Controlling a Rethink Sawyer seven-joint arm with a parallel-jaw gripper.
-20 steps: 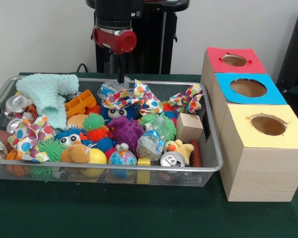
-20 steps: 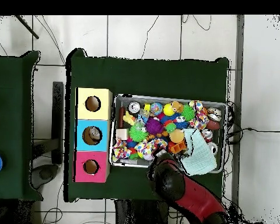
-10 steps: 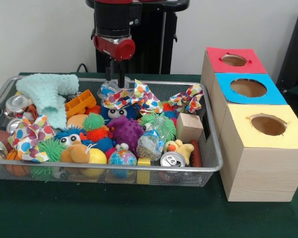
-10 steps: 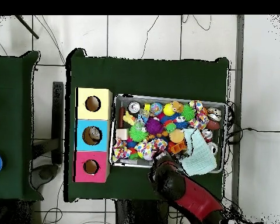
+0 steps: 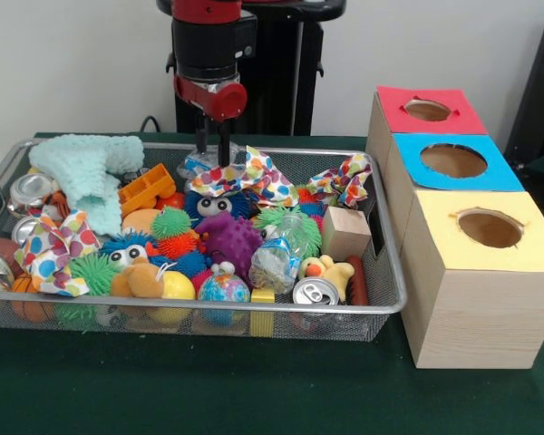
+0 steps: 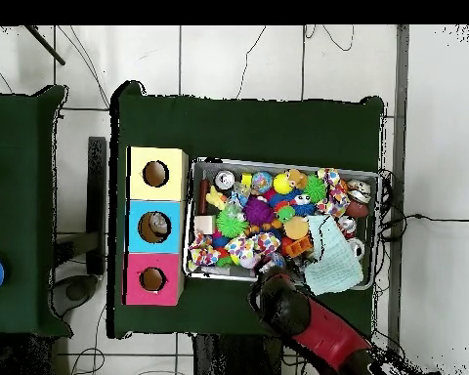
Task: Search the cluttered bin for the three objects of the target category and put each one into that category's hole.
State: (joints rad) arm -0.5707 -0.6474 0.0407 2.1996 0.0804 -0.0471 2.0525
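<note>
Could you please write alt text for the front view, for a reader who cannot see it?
A red and black robot arm's gripper hangs over the far edge of a wire bin crammed with colourful toys, cloths and cans. Beside the bin stand three wooden boxes topped red, blue and yellow, each with a round hole.

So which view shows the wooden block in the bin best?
The front view. There the wooden block stands clear at the bin's box-side end, with its top and two faces visible beside the yellow duck. In the overhead view it is only a small pale patch by the bin's wall, and only its square top can be seen.
</note>
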